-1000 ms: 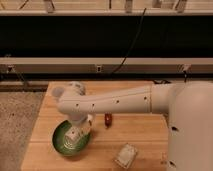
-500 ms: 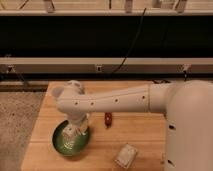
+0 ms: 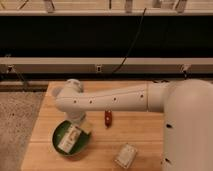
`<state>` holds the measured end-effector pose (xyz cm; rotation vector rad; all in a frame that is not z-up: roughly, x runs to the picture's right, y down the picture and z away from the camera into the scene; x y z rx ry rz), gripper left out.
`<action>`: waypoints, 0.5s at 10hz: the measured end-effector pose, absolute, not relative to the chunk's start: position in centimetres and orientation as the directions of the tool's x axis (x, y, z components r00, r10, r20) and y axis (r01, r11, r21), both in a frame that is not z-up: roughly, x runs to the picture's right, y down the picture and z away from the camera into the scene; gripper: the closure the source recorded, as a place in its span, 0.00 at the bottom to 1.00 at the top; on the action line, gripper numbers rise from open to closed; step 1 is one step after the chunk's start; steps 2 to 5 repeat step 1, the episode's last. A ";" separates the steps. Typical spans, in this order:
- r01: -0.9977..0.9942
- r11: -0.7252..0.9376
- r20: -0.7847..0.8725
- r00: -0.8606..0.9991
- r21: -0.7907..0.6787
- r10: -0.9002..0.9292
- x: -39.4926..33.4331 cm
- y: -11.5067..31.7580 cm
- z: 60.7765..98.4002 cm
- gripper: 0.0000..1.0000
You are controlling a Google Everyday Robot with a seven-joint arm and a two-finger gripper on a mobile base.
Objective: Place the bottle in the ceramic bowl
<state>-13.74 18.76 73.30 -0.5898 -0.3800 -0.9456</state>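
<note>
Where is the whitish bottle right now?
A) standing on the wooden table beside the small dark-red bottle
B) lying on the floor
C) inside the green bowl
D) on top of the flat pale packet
C: the bottle lies within the rim of the ceramic bowl, just under the gripper at the end of the arm reaching over the bowl.

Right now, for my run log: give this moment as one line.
bottle: lying in ceramic bowl | gripper: over bowl's right rim, under arm | red bottle, packet: on table
</note>
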 end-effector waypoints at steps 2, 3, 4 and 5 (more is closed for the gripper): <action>0.842 0.446 0.546 0.538 -0.303 -0.643 -13.7 18.6 73.3 0.20; 0.842 0.446 0.546 0.538 -0.303 -0.643 -13.7 18.6 73.3 0.20; 0.842 0.446 0.546 0.538 -0.303 -0.643 -13.7 18.6 73.3 0.20; 0.842 0.446 0.546 0.538 -0.303 -0.643 -13.7 18.6 73.3 0.20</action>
